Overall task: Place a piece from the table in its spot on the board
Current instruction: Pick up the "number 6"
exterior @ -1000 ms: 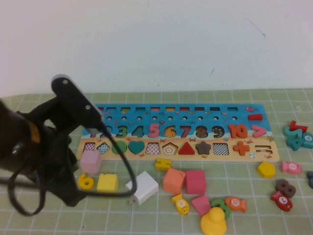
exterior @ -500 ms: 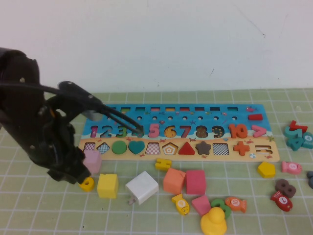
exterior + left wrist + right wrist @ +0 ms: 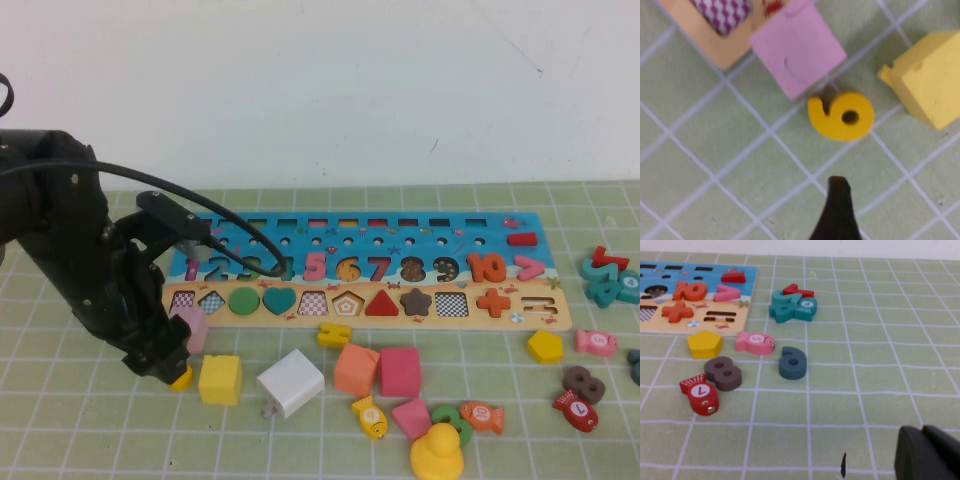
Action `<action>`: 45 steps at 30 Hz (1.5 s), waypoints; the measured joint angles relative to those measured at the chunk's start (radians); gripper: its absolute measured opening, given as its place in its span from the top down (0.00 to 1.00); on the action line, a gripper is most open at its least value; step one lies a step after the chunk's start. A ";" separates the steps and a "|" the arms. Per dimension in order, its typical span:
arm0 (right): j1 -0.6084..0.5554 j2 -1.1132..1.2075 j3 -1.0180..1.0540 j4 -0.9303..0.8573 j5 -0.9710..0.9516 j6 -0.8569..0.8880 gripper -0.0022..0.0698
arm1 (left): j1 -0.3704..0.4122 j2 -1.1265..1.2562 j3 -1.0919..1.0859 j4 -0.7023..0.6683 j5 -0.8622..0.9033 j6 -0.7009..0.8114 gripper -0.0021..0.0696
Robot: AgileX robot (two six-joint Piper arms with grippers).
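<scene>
The table (image 3: 560, 420) is pale green, crossed by a white grid. The board (image 3: 430, 232) is blue in its upper part and tan along its lower strip, carrying numerals in pink, green, orange, red and brown, and shapes that include a green circle, a teal heart, a red triangle and a brown star; several empty recesses show a checked pattern. The piece (image 3: 841, 115), a numeral 6, is bright yellow. Beside it are a pale pink cube (image 3: 797, 46) and a yellow cube (image 3: 928, 76). The left arm (image 3: 80, 260) is black.
</scene>
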 joint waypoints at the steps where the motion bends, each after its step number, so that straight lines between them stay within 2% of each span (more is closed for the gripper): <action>1: 0.000 0.000 0.000 0.000 0.000 0.000 0.97 | 0.000 0.001 0.000 -0.003 -0.007 0.016 0.28; 22: 0.000 0.000 0.000 0.002 0.000 0.000 0.97 | 0.000 0.127 0.000 -0.024 -0.090 0.102 0.27; 31: 0.000 0.000 0.000 0.004 0.000 0.000 0.97 | 0.000 0.143 -0.001 0.027 -0.145 0.118 0.27; 45: 0.000 0.000 0.000 0.004 0.000 0.000 0.97 | 0.000 0.223 -0.009 0.032 -0.165 0.120 0.27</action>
